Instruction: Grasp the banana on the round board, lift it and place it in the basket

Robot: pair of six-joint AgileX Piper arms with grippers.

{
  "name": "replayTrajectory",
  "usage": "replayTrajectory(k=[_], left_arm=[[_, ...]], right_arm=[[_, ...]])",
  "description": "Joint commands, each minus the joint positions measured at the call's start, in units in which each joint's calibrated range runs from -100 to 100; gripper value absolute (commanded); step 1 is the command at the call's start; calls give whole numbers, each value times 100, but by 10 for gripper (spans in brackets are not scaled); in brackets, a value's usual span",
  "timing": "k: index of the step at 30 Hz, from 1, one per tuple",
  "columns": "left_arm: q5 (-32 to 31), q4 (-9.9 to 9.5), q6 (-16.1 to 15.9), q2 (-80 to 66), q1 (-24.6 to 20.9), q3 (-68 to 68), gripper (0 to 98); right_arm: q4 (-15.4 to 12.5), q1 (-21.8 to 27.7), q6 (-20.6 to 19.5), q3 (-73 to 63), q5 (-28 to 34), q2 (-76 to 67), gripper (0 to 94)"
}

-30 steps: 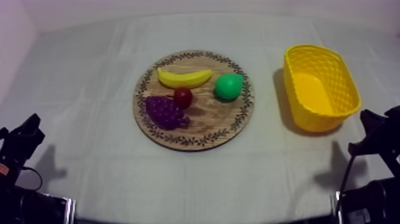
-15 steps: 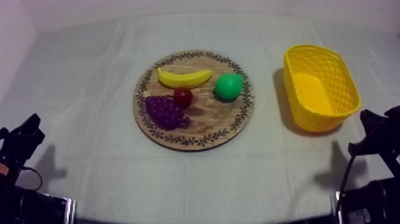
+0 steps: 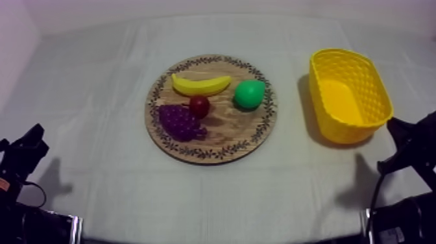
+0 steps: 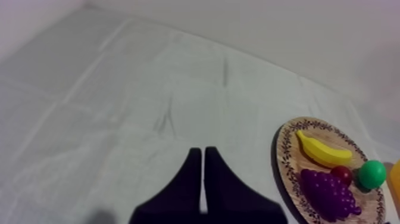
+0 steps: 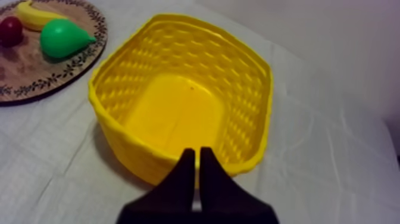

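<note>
1. The banana lay on the wooden board, at its far side; the small red fruit sat just beside it; the grapes and the pear were on the board too.
2. The yellow basket stood to the right of the board, apart from it.
3. The left gripper sat low over the cloth; its fingers were pressed together.
4. The right gripper was by the basket's near wall; its fingers were pressed together too.

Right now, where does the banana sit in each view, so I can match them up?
Top view: banana on the wooden board, on its far half, beside the small red fruit.
Left wrist view: banana on the board, next to the grapes.
Right wrist view: banana at the board's rim, past the pear.
Shared landmark: the small red fruit beside the banana.
</note>
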Motion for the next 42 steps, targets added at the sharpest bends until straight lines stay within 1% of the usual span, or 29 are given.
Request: replayTrajectory(k=[1, 6, 12, 15, 19, 23, 27, 35, 38, 42], left_arm=[[-2, -1, 0, -3, -1, 3, 1], [-2, -1, 0, -3, -1, 3, 1], [-2, -1, 0, -3, -1, 3, 1], [-2, -1, 0, -3, -1, 3, 1], [-2, -1, 0, -3, -1, 3, 1], [-2, -1, 0, -3, -1, 3, 1], [-2, -1, 0, -3, -1, 3, 1], [-2, -1, 0, -3, -1, 3, 1], [-2, -1, 0, -3, -1, 3, 1], [-2, -1, 0, -3, -1, 3, 1]], right_arm=[[-205, 48, 396, -420, -2, 569, 9], [-555, 106, 746, -1552, 196, 1674, 10], [-945, 136, 1169, -3100, 838, 2901, 7], [-1046, 38, 1327, -3828, 1111, 3545, 7], [-1044, -169, 1333, -4886, 1579, 4386, 7], [-1001, -415, 1233, -5900, 2082, 5156, 7], [-969, -680, 1140, -6684, 2410, 5808, 7], [-928, -1346, 1188, -7619, 2806, 6803, 7], [-872, -1661, 1163, -7887, 2971, 7194, 7], [-873, -2005, 1107, -8280, 3185, 7767, 7]])
